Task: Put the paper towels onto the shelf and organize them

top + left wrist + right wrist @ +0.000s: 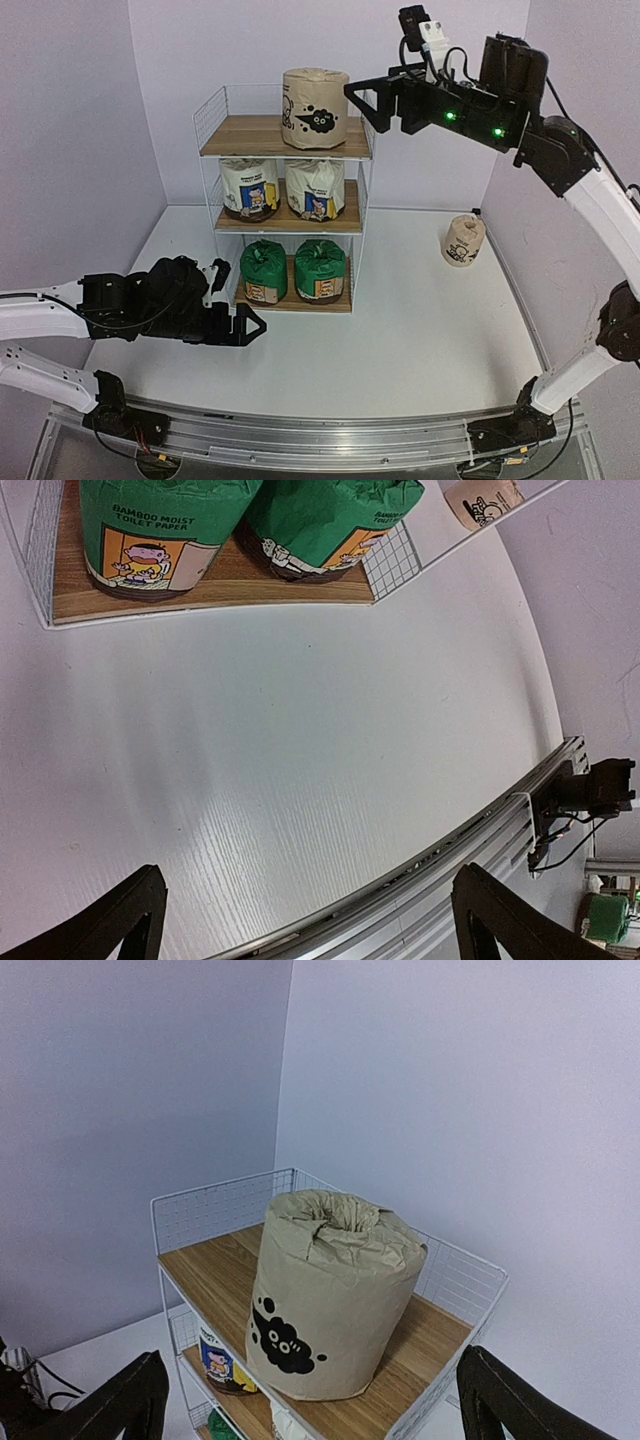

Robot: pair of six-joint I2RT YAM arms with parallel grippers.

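The shelf point(355, 222) stands at the back of the table. Two green paper towels point(264, 270) point(320, 268) fill its bottom tier and two white ones point(250, 187) point(315, 188) its middle tier. One tan roll point(314, 108) stands upright on the right half of the top board point(215, 1260). A second tan roll point(464, 240) stands on the table to the right of the shelf. My right gripper point(366, 107) hovers open just right of the top roll point(330, 1300), apart from it. Low at the front left, my left gripper point(240, 300) is open and empty, facing the green rolls point(160, 530).
The white table point(400, 340) ends at a metal rail point(320, 435) along its near edge, also seen in the left wrist view point(480, 830). Pale lavender walls close in on the left, back and right. The top tier's left half is bare wood.
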